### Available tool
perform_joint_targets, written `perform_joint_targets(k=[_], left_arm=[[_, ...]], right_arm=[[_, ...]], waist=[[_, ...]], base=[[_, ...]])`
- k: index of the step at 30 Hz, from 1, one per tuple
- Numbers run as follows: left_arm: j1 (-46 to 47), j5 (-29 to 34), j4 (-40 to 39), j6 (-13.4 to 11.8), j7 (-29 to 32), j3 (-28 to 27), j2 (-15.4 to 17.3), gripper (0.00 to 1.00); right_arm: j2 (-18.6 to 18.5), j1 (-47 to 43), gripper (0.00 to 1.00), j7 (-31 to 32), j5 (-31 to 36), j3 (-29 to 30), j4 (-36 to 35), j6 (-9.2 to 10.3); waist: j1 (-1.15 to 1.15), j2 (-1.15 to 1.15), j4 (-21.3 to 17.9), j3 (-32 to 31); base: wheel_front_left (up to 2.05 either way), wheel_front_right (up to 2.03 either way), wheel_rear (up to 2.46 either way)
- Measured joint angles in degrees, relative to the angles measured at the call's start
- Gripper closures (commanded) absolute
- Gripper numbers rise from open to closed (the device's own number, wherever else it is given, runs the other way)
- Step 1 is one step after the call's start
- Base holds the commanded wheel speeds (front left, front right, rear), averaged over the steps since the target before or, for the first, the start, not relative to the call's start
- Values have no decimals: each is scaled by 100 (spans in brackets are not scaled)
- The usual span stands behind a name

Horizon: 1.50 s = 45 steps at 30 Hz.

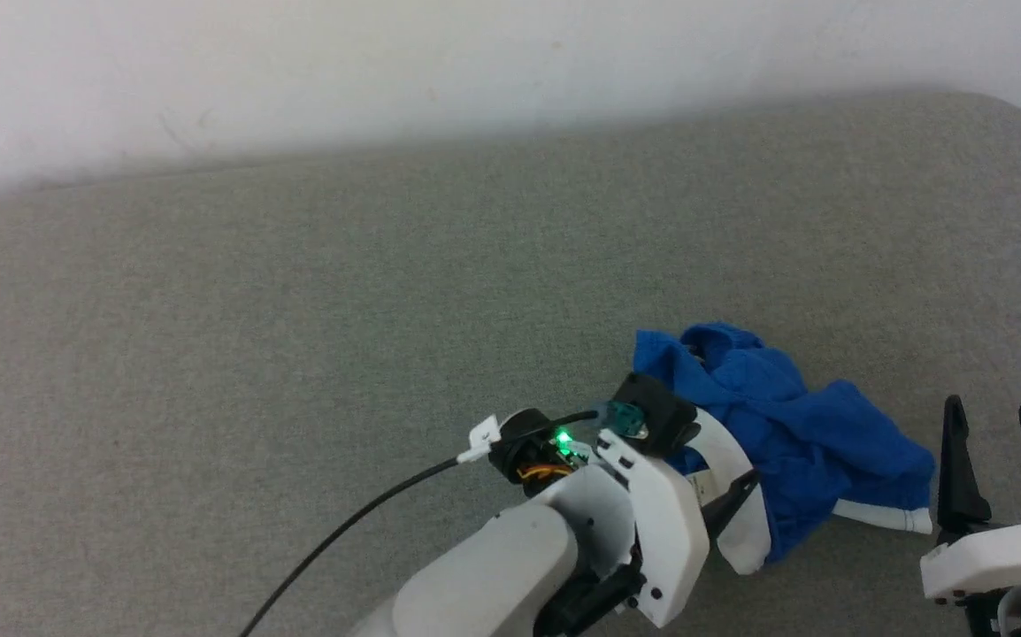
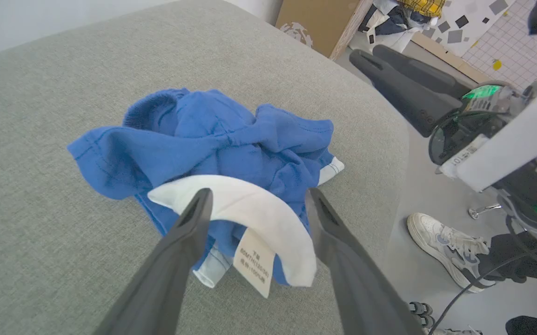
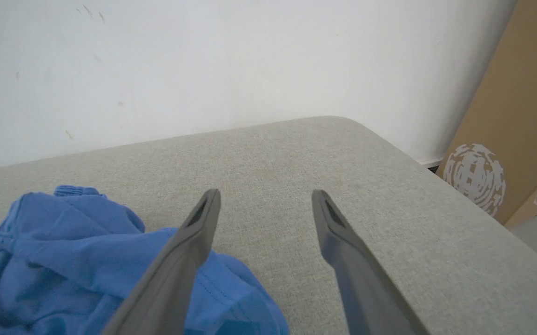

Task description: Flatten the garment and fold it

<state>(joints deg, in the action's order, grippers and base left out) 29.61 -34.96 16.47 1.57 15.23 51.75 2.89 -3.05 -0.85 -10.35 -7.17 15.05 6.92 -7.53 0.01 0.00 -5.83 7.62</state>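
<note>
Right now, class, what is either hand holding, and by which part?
Nothing. The left hand is open, fingers straddling the white band of the crumpled bright blue shorts; the right hand is open over the grey cushion.

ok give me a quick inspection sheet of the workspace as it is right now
surface: grey fabric pad, rounded at its far right corner.
job's things: garment crumpled in a heap on the robot's right side of the pad, not yet flattened; white trim and care label showing.
clutter: nothing seen.
grippers: left gripper open, fingers either side of the white trim; right gripper open, holding nothing, just right of the garment.
cables: black cable running off the left wrist.
surroundings: white wall behind the pad, cardboard box to the right, a person's shoe on the floor.
</note>
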Motion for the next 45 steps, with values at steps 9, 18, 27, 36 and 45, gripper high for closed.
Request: perform_joint_targets(k=[9,18,27,36,45], left_arm=[[1074,231,1050,-388,476,786,2,0],[1100,-146,1523,-311,338,1128,0,100],[1007,-510,1589,-422,-809,511,250,100],[907,-227,471,-1381,-1763,-385,1718,100],[536,363,103,-1580,-1301,382,1967,100]], right_arm=[[1,215,0,-243,-196,-232,419,0],[0,313,0,-346,-211,-332,625,0],[1,269,0,-382,-134,-385,544,0],[3,113,0,-243,-58,-446,296,0],[7,62,0,-179,-98,-654,241,0]], waist=[[0,0,-382,330],[0,0,-451,524],[-1,0,-123,240],[-1,0,405,-135],[-1,0,629,-215]], base=[[0,0,0],[0,0,0],[0,0,0],[0,0,0],[0,0,0]])
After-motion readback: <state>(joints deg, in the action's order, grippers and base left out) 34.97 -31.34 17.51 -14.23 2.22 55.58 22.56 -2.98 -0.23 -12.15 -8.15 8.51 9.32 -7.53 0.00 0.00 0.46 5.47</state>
